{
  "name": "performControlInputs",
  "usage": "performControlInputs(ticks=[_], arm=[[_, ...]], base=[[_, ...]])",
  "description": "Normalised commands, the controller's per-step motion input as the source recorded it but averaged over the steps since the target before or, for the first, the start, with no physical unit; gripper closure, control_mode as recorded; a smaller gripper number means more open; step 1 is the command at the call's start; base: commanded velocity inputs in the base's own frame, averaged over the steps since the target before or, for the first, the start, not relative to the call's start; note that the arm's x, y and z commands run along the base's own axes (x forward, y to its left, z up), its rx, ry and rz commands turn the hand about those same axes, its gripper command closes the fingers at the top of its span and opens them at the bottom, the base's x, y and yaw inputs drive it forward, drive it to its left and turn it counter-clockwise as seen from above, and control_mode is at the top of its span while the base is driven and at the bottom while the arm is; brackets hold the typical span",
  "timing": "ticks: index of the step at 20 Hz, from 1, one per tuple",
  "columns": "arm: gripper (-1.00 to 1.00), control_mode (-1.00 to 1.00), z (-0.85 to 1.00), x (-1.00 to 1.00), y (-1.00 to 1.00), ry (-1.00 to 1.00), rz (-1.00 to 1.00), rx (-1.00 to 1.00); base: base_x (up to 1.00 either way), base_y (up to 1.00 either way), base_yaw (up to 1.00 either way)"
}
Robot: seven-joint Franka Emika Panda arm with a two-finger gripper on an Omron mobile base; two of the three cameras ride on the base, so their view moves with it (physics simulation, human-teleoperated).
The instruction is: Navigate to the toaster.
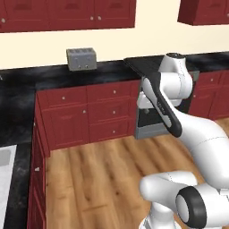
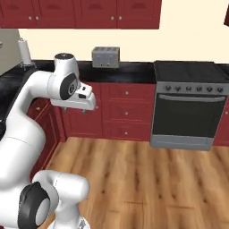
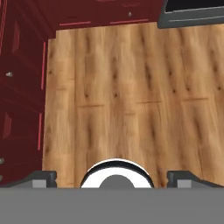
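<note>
Sitting on the black table against the back wall, the toaster shows in the upper left of the left base view, far ahead of the claw across the wood floor. The arm is folded, claw pointing down, open and holding nothing.

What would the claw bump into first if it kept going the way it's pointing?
Probably the wooden floor. The claw points down at bare planks, with nothing else in the way, though how far is unclear.
</note>
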Motion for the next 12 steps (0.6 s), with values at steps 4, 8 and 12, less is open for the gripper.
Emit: performControlInputs(ticks=[4, 8, 12], arm=[[-1.0, 1.0, 0.0, 0.0, 0.0, 0.0, 0.0, 0.0], [-1.0, 1.0, 0.0, 0.0, 0.0, 0.0, 0.0, 0.0], [-1.0, 1.0, 0.0, 0.0, 0.0, 0.0, 0.0, 0.0]], base=[[1.0, 0.09, 0.06], [1.0, 0.16, 0.04], [1.0, 0.33, 0.02]])
